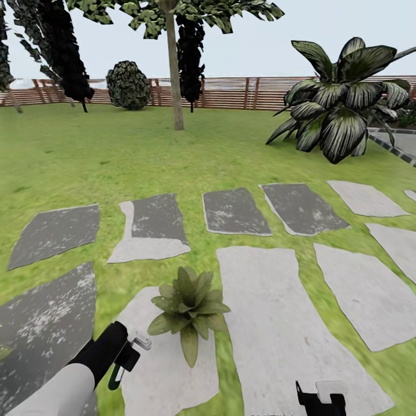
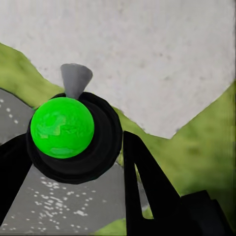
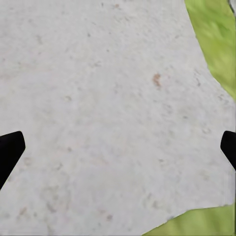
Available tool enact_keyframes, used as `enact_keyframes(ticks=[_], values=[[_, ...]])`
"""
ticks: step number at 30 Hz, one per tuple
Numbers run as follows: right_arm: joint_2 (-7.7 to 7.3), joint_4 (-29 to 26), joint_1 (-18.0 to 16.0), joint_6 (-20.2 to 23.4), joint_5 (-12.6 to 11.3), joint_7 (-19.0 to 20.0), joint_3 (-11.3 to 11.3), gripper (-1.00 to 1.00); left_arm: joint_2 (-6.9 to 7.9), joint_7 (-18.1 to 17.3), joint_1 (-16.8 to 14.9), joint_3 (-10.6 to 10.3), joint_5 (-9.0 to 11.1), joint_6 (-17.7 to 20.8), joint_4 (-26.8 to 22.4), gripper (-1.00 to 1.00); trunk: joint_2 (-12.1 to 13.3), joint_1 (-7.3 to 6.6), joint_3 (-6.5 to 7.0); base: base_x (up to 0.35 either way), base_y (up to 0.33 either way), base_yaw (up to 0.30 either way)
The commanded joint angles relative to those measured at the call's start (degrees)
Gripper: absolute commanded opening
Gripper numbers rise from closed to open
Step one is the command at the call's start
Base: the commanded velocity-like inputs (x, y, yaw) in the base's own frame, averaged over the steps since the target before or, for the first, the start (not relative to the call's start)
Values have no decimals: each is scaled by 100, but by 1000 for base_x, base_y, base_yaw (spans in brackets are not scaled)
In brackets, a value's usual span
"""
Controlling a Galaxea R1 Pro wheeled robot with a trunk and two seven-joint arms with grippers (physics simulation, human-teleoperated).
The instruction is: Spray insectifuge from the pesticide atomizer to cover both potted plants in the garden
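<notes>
A potted plant, a low rosette of pointed green leaves, sits on a pale stepping stone in the lawn. Just beside the plant, over the same stone's edge, the left gripper holds the spray bottle. In the left wrist view the bottle is clamped between the dark fingers, its green round end facing the camera and its grey nozzle pointing away over the stone. The right gripper hangs near the plant's other side, above a larger pale stone. Its fingertips stand wide apart at the edges of the right wrist view, holding nothing. Far beyond the plant stand a big striped-leaf bush, a tree trunk and a brown slatted fence.
</notes>
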Motion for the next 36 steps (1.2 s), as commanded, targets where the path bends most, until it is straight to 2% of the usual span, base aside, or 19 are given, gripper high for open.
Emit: enact_keyframes(ticks=[1, 13, 16, 18, 22, 24, 33, 36], values=[[0, 8, -5, -19, 60, -32, -23, 100, -2, -50, -3, -31, -60, 14, -10, -100, -2, -3, -5, -204, -204, 137], [0, 9, -3, -19, 60, -32, -23, 100, 9, -42, -3, -51, -63, 14, -33, -100, -2, -3, -5, -82, -47, 18], [0, 10, -6, -19, 60, -32, -23, 100, 125, -36, 7, -21, -59, 14, 15, -100, -2, -3, -5, 0, 0, 0], [0, 12, -1, -19, 60, -32, -23, 100, 146, -35, 10, -19, -55, 14, -17, -100, -2, -3, -5, 0, 0, 0], [0, 12, -3, -19, 60, -32, -23, 100, 2, -33, 12, -46, -64, 8, -56, -100, -2, -3, -5, 6, -2, 0], [0, 11, -3, -19, 60, -32, -23, 100, -25, -32, 12, -67, -63, 6, -63, -100, -2, -3, -5, 143, -101, 0], [0, 17, -2, -19, 60, -32, -23, 100, -27, -32, 12, -77, -69, 14, -56, -100, -2, -3, -5, 79, -195, 37], [0, 18, -2, -19, 60, -32, -23, 100, 28, -32, 12, -59, -66, 14, -15, -100, -2, -3, -5, 1, -95, 252]])
